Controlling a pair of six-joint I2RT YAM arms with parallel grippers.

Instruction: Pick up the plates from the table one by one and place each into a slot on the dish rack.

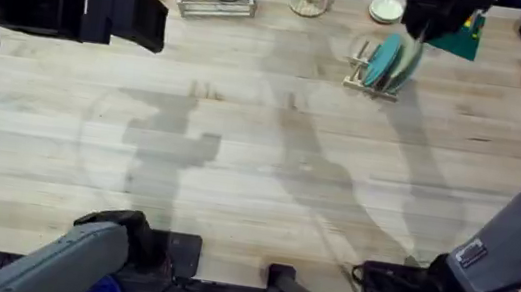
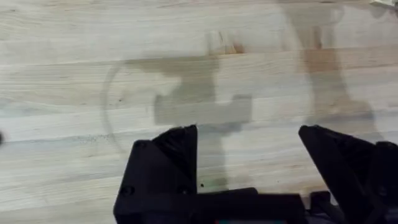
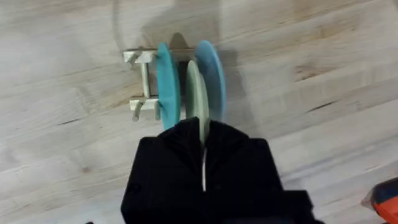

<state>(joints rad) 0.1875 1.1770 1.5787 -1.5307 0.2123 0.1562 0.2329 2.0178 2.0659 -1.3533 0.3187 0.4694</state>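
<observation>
The pale cream plate (image 3: 196, 93) is held on edge by the right hand (image 3: 203, 140), fingers pinched narrow on its rim, and is being set into the dish rack (image 3: 142, 84) w/ a teal-blue plate (image 3: 166, 84) on one side and another teal plate (image 3: 211, 74) on the other. Seen from overhead, the rack (image 1: 362, 79) stands right of centre near the back of the desk (image 1: 238, 163), w/ the right hand above it.

The step in hand is judged to be seating the plate in its slot. It should be kept upright and lowered straight between the dowels, approx. parallel to the neighbours, so neither teal plate is knocked. Release is best made only once the lower rim rests on the base; whether it already does cannot be told.

The plate is thin, round, matte, no pattern; likely rigid and a bit slippery at the edge. The rack is light wood w/ round pegs on a low base. The desk is pale plank w/ visible grain.

The left hand (image 2: 249, 162) hangs over bare desk, spread wide, holding nothing.
</observation>
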